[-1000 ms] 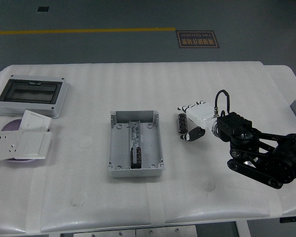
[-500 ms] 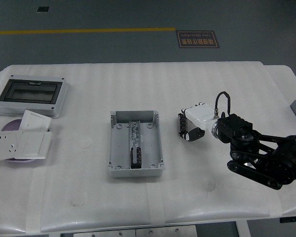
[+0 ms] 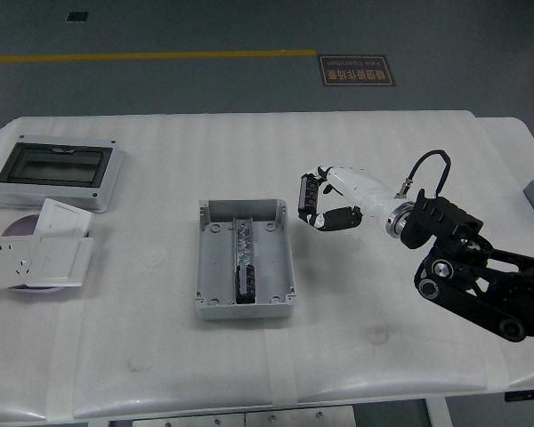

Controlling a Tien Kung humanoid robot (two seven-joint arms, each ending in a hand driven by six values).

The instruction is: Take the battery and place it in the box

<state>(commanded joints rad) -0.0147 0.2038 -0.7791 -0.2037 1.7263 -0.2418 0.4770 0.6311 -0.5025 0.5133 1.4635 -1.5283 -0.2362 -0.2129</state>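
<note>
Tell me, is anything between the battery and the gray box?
No. In the head view, only bare white table separates the battery in the right hand from the box.

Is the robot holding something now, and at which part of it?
Yes. The right hand holds the battery upright, fingers around its sides, right of the box.

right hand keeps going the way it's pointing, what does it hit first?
The right hand, shut on the battery, points left toward the open grey box. Going straight on, it would likely cross the box's right wall near the far corner first; its height above the rim is unclear.
</note>
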